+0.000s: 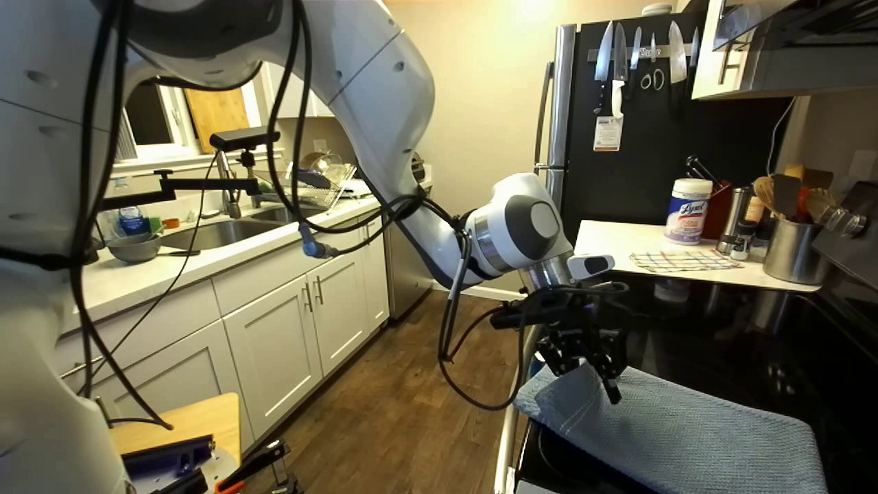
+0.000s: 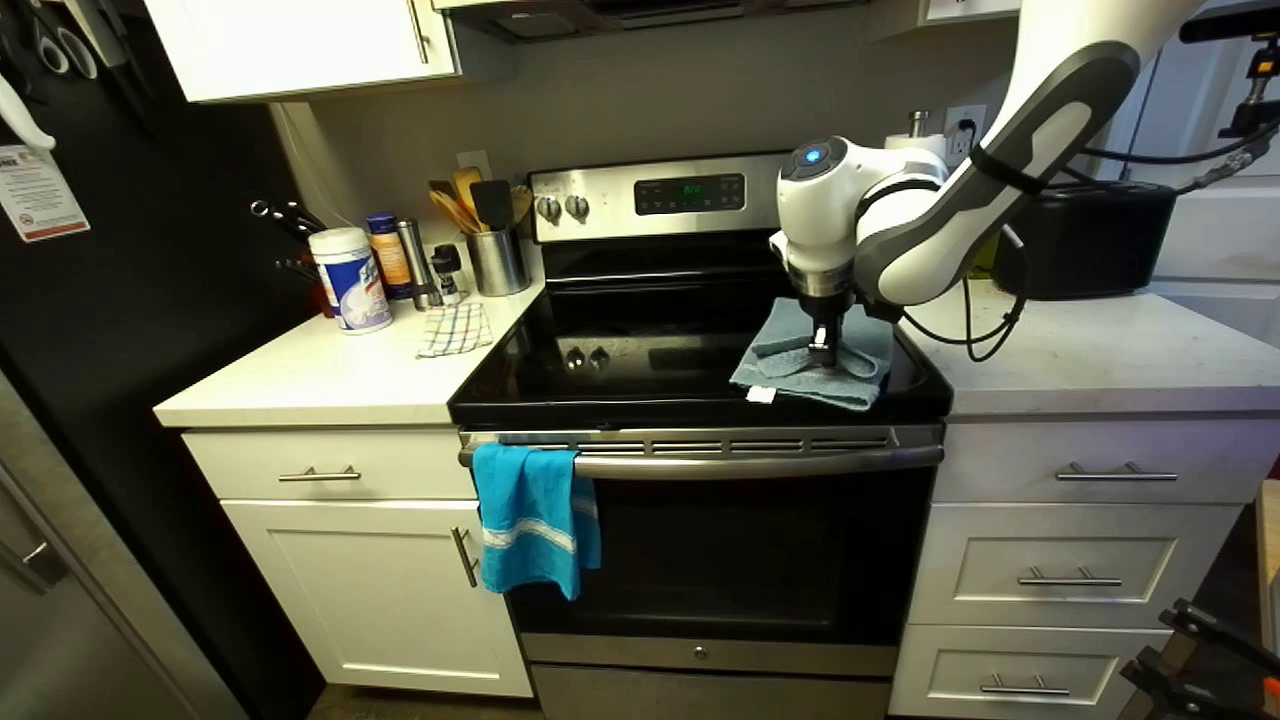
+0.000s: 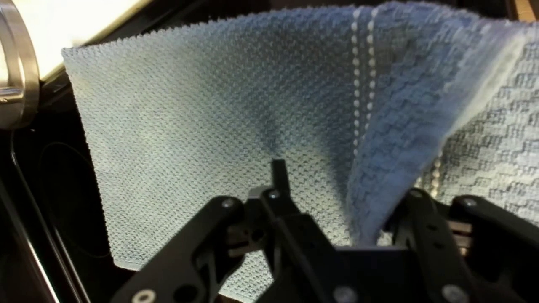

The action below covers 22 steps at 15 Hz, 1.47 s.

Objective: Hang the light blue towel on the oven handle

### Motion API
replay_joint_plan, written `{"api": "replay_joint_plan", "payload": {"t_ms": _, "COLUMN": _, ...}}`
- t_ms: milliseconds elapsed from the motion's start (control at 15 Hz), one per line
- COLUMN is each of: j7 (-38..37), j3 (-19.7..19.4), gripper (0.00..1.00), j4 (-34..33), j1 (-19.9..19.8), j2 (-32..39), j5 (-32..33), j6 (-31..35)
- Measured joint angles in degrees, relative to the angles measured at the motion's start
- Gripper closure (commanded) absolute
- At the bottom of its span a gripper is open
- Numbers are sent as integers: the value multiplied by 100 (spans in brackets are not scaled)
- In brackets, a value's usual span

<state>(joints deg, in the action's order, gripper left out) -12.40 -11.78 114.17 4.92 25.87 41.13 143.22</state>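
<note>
The light blue towel (image 1: 713,432) lies folded on the black glass cooktop; in an exterior view (image 2: 800,382) it is near the front right, with a white tag at its front edge. My gripper (image 1: 588,384) points down over it, as also seen in an exterior view (image 2: 823,350). In the wrist view the gripper (image 3: 337,185) has its fingers wide apart, with a raised fold of the towel (image 3: 391,139) between them; the right fingertip is partly hidden behind this fold. The oven handle (image 2: 740,467) runs across the range front, below the towel; it also shows in an exterior view (image 1: 506,439).
A bright blue towel (image 2: 535,520) hangs at the handle's left end. A wipes canister (image 2: 350,280), a utensil holder (image 2: 498,262) and a checked cloth (image 2: 455,330) stand or lie on the left counter. A black appliance (image 2: 1085,240) stands on the right counter. A range hood is above.
</note>
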Motion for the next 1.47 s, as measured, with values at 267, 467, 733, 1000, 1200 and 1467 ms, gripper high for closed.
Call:
{"api": "replay_joint_plan", "payload": {"t_ms": 267, "j7": 0, "j3": 30, "gripper": 99, "j4": -15, "j1": 0, "j2": -5, "j5": 0, "j6": -41}}
{"api": "replay_joint_plan", "payload": {"t_ms": 467, "j7": 0, "j3": 50, "gripper": 99, "j4": -54, "j1": 2, "j2": -12, "j5": 0, "j6": -133}}
{"api": "replay_joint_plan", "payload": {"t_ms": 733, "j7": 0, "j3": 63, "gripper": 98, "j4": -127, "j1": 3, "j2": -31, "j5": 0, "j6": -256}}
{"api": "replay_joint_plan", "payload": {"t_ms": 1000, "j7": 0, "j3": 63, "gripper": 98, "j4": -173, "j1": -8, "j2": -168, "j5": 0, "j6": -358}}
{"api": "replay_joint_plan", "payload": {"t_ms": 1200, "j7": 0, "j3": 24, "gripper": 98, "j4": -174, "j1": -29, "j2": -394, "j5": 48, "j6": -445}}
{"api": "replay_joint_plan", "payload": {"t_ms": 1467, "j7": 11, "j3": 6, "gripper": 98, "j4": -137, "j1": -122, "j2": -858, "j5": 117, "j6": -580}}
